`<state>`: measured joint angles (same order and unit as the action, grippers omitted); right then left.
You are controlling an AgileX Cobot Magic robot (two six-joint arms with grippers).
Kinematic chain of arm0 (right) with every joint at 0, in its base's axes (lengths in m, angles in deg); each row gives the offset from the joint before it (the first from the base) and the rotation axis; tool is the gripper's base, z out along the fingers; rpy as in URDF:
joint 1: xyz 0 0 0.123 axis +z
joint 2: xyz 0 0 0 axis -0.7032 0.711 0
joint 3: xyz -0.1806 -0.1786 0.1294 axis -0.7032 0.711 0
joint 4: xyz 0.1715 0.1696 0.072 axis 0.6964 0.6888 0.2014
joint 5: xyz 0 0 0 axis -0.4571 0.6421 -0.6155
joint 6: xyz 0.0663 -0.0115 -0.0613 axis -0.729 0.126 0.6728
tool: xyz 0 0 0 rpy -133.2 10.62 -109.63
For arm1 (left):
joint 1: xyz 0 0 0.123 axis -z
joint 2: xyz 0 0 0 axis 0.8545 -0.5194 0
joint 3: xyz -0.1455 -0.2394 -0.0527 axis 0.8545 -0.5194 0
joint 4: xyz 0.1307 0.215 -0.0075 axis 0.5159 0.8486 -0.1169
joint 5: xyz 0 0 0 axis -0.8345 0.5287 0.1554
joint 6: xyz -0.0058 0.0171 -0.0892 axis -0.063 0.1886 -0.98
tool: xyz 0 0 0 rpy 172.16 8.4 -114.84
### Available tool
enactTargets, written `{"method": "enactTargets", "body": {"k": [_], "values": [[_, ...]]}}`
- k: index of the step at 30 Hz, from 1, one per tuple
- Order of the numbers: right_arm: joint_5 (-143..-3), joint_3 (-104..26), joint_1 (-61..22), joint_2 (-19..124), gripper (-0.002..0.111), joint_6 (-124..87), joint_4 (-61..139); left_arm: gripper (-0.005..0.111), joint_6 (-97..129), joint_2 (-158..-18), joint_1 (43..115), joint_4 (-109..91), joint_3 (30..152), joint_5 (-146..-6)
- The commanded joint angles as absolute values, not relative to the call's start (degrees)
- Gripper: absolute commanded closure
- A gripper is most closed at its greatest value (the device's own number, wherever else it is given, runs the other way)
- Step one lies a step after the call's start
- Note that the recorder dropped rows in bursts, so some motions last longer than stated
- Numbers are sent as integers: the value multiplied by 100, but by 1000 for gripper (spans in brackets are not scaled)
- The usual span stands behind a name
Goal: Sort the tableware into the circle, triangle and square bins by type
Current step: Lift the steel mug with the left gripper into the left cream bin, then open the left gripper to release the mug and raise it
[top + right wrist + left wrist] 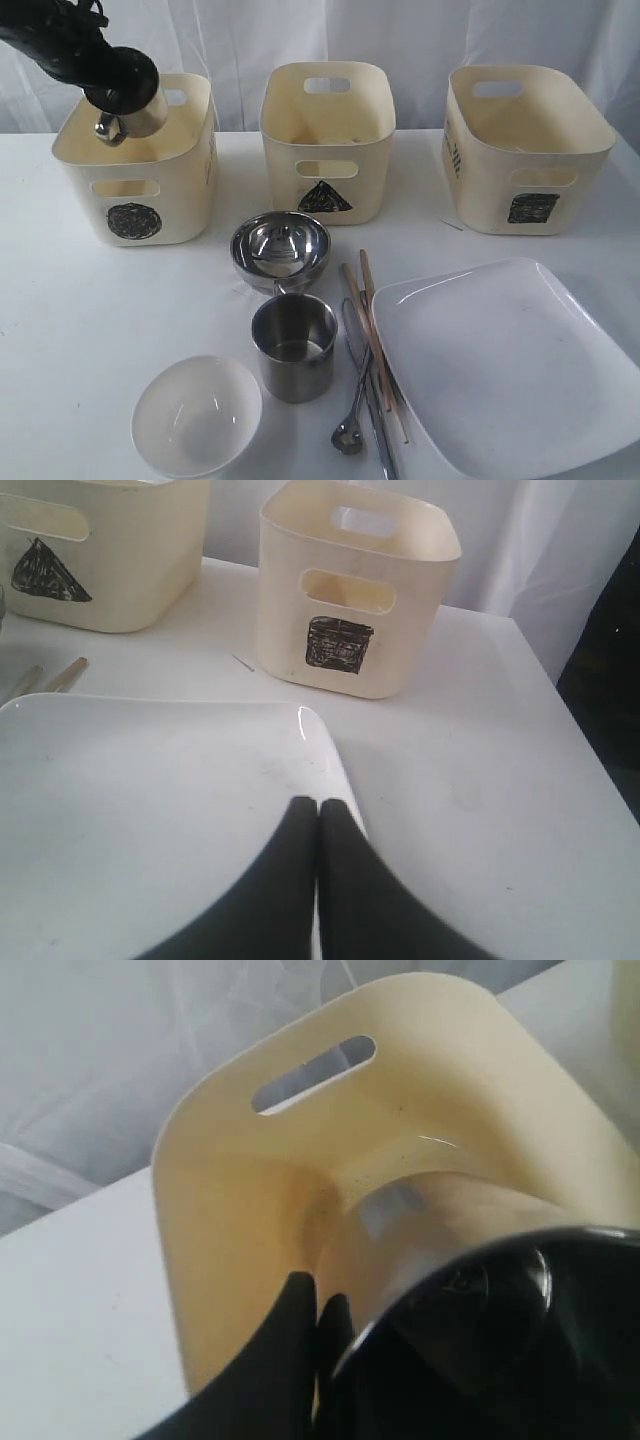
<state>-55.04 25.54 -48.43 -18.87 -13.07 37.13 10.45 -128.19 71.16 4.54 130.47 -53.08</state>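
A white curtain (230,40) hangs behind the white table (60,330).

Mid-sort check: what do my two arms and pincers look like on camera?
The left pincer and right pincer have smooth matte black fingers that taper to rounded tips, with no markings. The left arm is black, wrapped in bundled black cables.

Three bins (150,185) (328,145) (490,170), two steel mugs (293,345) (135,115), one steel bowl (280,250), one white bowl (197,413), one square plate (510,360), two chopsticks (375,330), overlapping steel cutlery (350,430) I can't count
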Motion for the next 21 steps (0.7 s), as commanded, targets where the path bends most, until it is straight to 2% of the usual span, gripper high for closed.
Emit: {"method": "enactTargets", "body": {"k": [1, 11, 14, 18, 21], "values": [[-5547, 2584, -4868, -1922, 108, -1257, 3720, 107, 963, -13139, 7071, 112, 13255, -5309], [-5547, 2584, -4868, -1922, 108, -1257, 3720, 106, 1020, -13539, 6771, 57, 13264, -5244], [-5547, 2584, -4868, -1922, 108, -1257, 3720, 96, 1020, -13639, 6727, -131, 13264, -5307], [-5547, 2584, -4868, -1922, 108, -1257, 3720, 74, 1020, -13727, 6727, -291, 13264, -5416], [-5547, 2584, -4868, -1922, 108, -1257, 3720, 63, 1020, -13741, 6727, -390, 13264, -5493]]}}
